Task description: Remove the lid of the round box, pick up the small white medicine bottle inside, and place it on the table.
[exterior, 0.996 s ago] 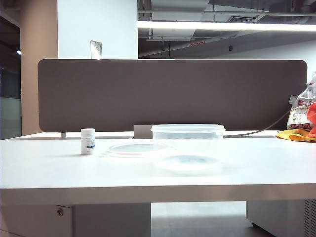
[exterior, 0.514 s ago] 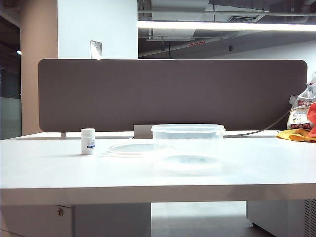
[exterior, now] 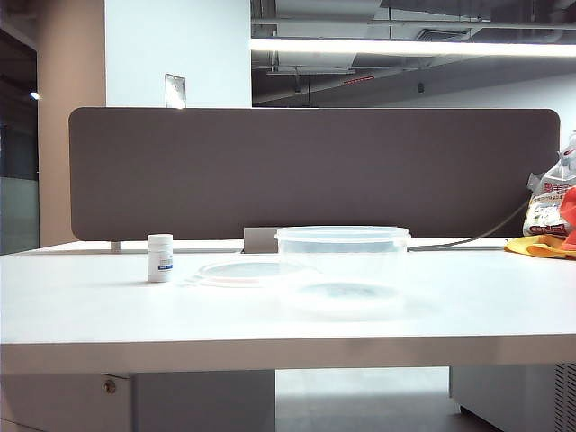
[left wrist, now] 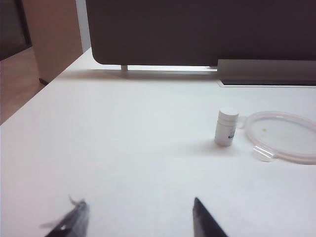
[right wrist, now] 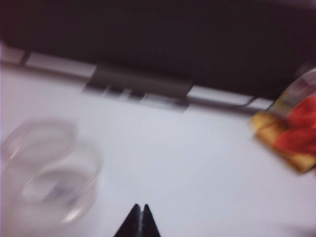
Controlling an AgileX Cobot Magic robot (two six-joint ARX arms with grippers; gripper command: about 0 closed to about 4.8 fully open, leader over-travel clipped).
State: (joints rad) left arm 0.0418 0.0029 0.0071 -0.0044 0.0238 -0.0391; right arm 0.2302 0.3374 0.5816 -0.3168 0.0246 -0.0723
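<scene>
Progress: all steps look done | tiny white capped medicine bottle (exterior: 160, 257) upright on white table (exterior: 90, 306) beside flat translucent pink-rimmed lid (exterior: 241, 272) | clear round tub (exterior: 342, 261) open | left gripper (left wrist: 138, 219) parted, empty, near bottle | right gripper (right wrist: 140, 217) closed, empty, above table by tub

Front strip of the table (exterior: 108, 315) is bare w/ room to pass. Mid-table obstacles, L to R in exterior view: small white medicine bottle (exterior: 160, 258) upright, lid (exterior: 245, 273) lying flat just beside it, then round box (exterior: 342, 261), tallest thing there, touching or overlapping lid's edge. Partition panel (exterior: 315, 171) walls off the back. Far R corner: bags and cloth (exterior: 547, 225). Left end effector (left wrist: 138, 217), jaws apart, sits low over bare table near bottle (left wrist: 226, 127) & lid (left wrist: 284, 136). Right end effector (right wrist: 140, 217), tips together, over clear surface btwn box (right wrist: 47, 173) and bags (right wrist: 291, 128); view blurred, so gaps approx.
</scene>
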